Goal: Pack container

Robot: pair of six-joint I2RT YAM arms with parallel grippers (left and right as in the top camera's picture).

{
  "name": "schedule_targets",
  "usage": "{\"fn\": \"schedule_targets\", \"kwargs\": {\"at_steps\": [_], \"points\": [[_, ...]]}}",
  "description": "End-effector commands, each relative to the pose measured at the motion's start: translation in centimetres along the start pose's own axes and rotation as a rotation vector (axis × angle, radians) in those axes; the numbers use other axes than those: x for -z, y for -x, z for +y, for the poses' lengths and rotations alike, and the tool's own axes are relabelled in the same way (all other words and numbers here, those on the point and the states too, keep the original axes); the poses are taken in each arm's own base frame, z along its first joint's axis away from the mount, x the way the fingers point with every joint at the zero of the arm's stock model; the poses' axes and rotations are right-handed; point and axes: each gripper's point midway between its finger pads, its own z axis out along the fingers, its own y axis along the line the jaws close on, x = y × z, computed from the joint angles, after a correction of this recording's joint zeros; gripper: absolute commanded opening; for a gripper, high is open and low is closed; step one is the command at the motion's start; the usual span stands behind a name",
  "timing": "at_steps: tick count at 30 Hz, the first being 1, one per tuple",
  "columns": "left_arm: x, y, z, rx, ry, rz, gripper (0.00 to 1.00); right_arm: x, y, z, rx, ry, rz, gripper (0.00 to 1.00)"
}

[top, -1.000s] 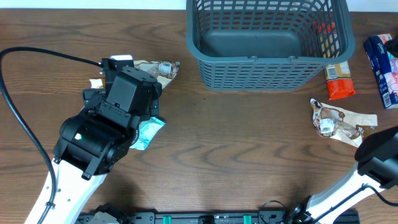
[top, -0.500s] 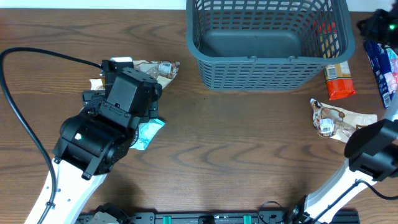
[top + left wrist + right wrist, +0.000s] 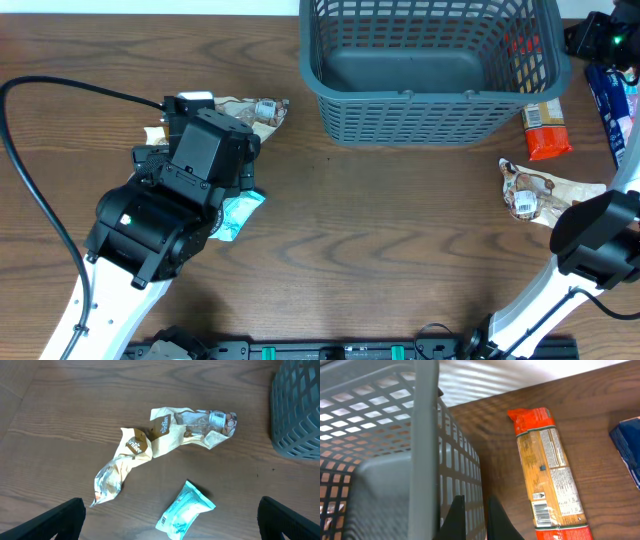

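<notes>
The container (image 3: 430, 70), a dark grey-blue lattice basket, stands at the back centre with nothing showing on its base. My left arm (image 3: 190, 170) hangs over the left snack packets. In the left wrist view my left gripper (image 3: 170, 527) is open wide above a teal packet (image 3: 185, 512), which lies apart from both fingers. Two beige packets (image 3: 200, 427) lie beyond it. My right gripper (image 3: 477, 525) is shut on nothing, just outside the container's right wall (image 3: 460, 475). An orange packet (image 3: 547, 475) lies beside it.
A blue packet (image 3: 615, 100) lies at the far right edge, and a crumpled beige packet (image 3: 545, 195) sits in front of the orange packet (image 3: 545, 130). The container's near corner (image 3: 297, 410) shows at the right of the left wrist view. A black cable (image 3: 60, 90) runs across the left.
My right arm has moved a little left and back, from over the blue packet to the container's right side. The left arm and all packets have stayed put.
</notes>
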Motion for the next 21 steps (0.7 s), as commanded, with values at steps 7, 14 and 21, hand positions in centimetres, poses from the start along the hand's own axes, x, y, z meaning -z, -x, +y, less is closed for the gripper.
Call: {"fn": "schedule_targets", "kwargs": {"at_steps": [7,14,21], "points": [[0.7,0.6,0.5,0.007,0.002,-0.023,0.99,-0.3,0.2,1.2,0.05,0.056,-0.004,0.02],[0.7,0.6,0.5,0.007,0.002,-0.023,0.99,-0.3,0.2,1.9,0.054,0.087,-0.005,0.01],[0.7,0.6,0.5,0.007,0.002,-0.023,0.99,-0.7,0.1,3.1,0.078,0.102,0.0,0.02]]}}
